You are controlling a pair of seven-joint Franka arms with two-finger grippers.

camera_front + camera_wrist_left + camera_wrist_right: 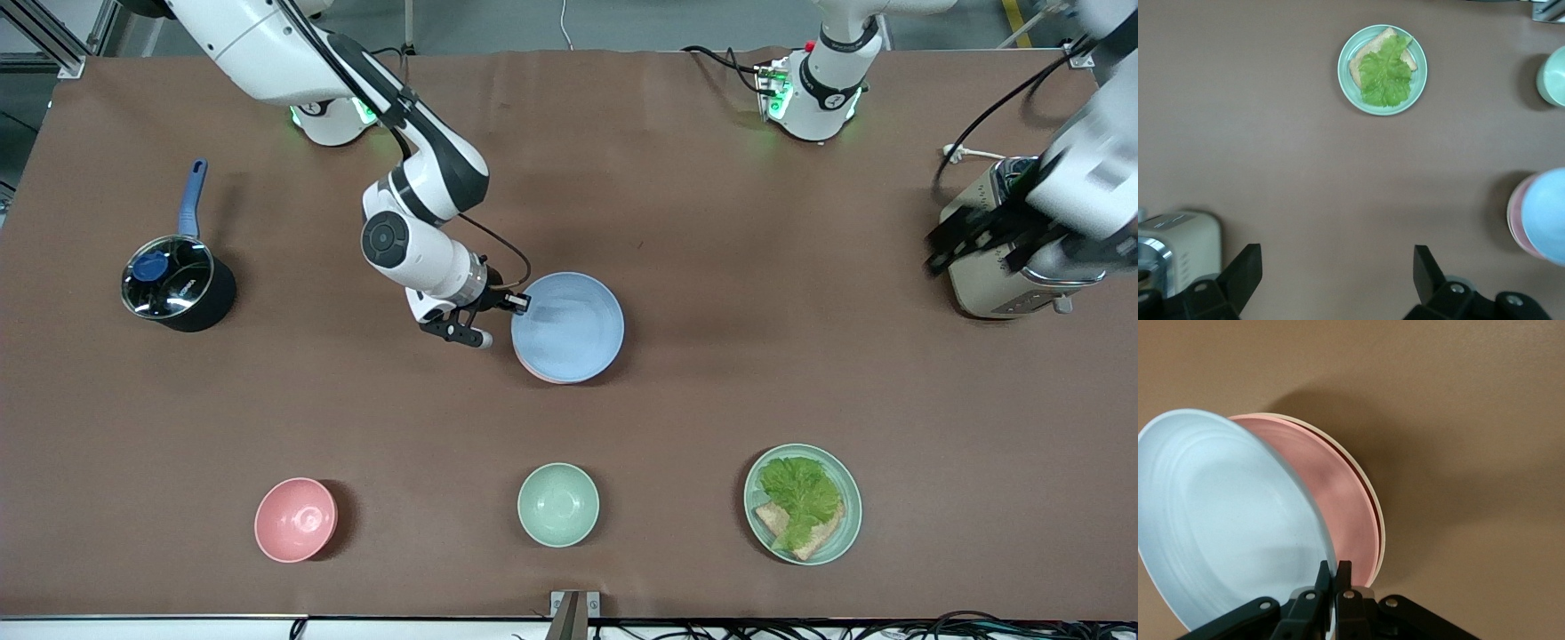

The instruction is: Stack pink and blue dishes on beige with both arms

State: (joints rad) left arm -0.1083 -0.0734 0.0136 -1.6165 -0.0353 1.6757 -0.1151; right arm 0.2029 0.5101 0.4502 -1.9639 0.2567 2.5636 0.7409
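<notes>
Three plates are gathered at the middle of the desk point(676, 222): the blue plate point(569, 325) is held tilted over the pink plate point(1338, 500), which lies on the beige plate point(1377, 523), only thin rims of the lower two being visible. The blue plate's rim, on the side toward the right arm's end of the desk, is pinched by the right end effector point(1333, 577), its fingers closed tightly on it. The left end effector point(1338, 270) is held in the air over the toaster point(1000, 240) at the left arm's end of the desk, its fingers spread wide apart and nothing gripped. Nearer the front camera, a pink bowl point(295, 519), a mint-green bowl point(557, 504) and a mint-green plate point(844, 537) with lettuce on bread are set in a row.
</notes>
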